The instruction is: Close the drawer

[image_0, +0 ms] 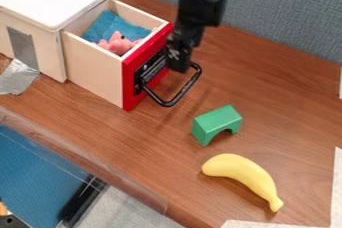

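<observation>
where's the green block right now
In the camera view, the block sits on the table right of the picture's middle, between the open drawer's black handle and the banana, nearer the banana.

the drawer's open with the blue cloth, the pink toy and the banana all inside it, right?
Not the banana: the camera view shows it lying on the table. The drawer is indeed open, with the blue cloth and pink toy inside.
</observation>
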You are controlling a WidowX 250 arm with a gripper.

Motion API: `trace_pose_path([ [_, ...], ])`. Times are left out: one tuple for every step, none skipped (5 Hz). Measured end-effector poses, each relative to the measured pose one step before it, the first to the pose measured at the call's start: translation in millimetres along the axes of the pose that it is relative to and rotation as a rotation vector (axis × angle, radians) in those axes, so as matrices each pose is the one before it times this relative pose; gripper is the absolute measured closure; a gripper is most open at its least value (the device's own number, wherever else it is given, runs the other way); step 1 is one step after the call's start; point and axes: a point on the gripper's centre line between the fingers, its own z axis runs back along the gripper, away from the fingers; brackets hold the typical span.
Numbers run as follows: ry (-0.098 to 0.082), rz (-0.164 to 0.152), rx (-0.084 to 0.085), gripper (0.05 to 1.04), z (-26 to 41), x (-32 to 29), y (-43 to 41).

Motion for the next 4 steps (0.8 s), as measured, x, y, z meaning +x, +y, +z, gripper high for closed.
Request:
trace_pose_path([
  [0.0118,0.0033,-0.0107,0.084,-11.67,10.77,-0.67],
  [0.0127,-0.0023,-0.0014,0.084,-11.38,8.74,0.99],
  [0.0127,0.0102,0.0039,0.084,-12.44,2.46,1.98],
  [0.0164,-0.0022,-0.0129,0.084,-12.97,-2.10,-2.08],
])
